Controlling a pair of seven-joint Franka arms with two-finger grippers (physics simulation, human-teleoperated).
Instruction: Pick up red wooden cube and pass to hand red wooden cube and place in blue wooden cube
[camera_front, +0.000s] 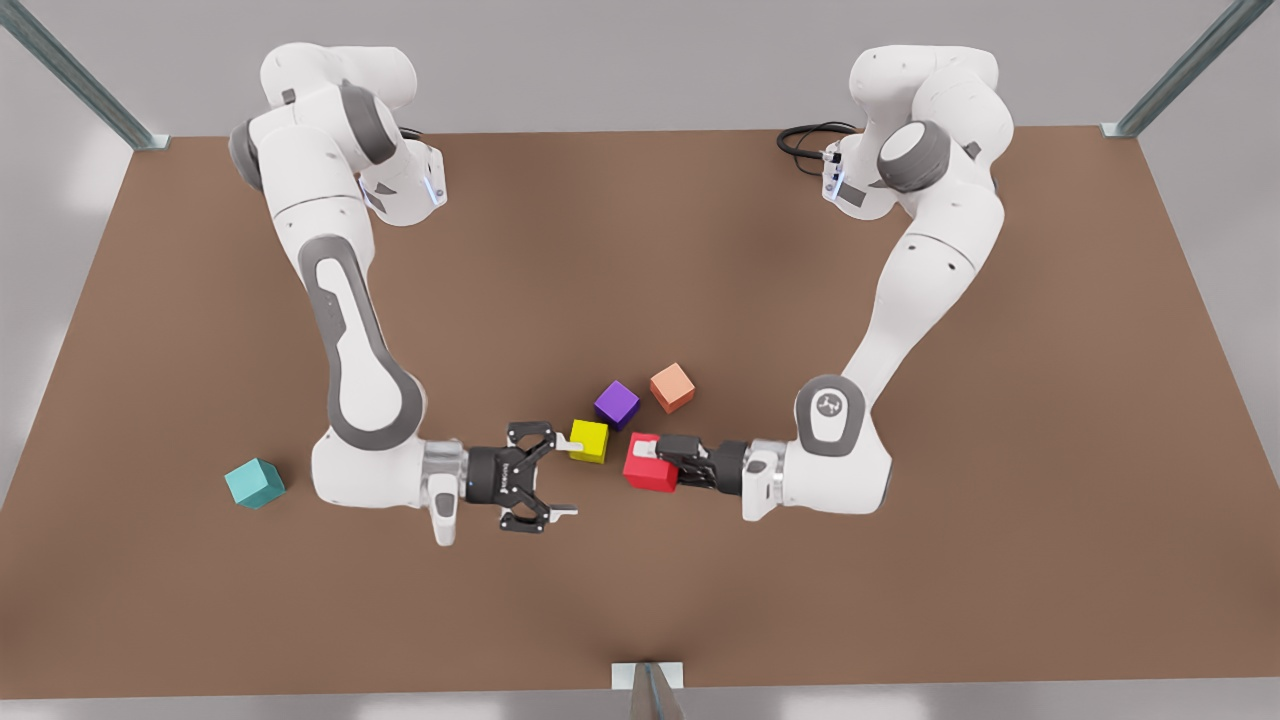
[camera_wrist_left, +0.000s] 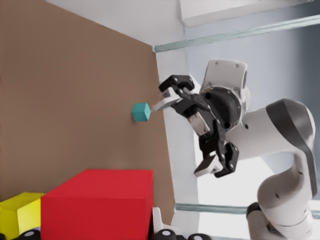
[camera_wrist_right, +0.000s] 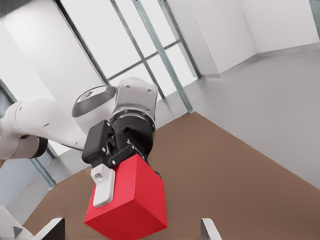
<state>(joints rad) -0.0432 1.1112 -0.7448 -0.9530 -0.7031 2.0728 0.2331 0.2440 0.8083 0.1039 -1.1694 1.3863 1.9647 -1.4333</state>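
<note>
The left gripper (camera_front: 655, 462) pinches the red wooden cube (camera_front: 648, 467). The right gripper (camera_front: 568, 474) faces it with fingers spread wide. The blue wooden cube (camera_front: 254, 483) sits far off on the table (camera_front: 900, 600).

The bench (camera_front: 900, 600) is a flat, matt brown surface with no visible grain, and the red wooden cube (camera_front: 648, 472), the blue wooden cube (camera_front: 254, 483) and the yellow cube (camera_front: 589, 440) all look smooth, plain-coloured and matt, more like painted blocks than bare wood. Both arms wear smooth white shells with a soft satin sheen and grey joint covers. The left pincer (camera_front: 650, 452) and the right pincer (camera_front: 568, 475) are black, hard plastic-looking parts with pale fingertip pads.
</note>
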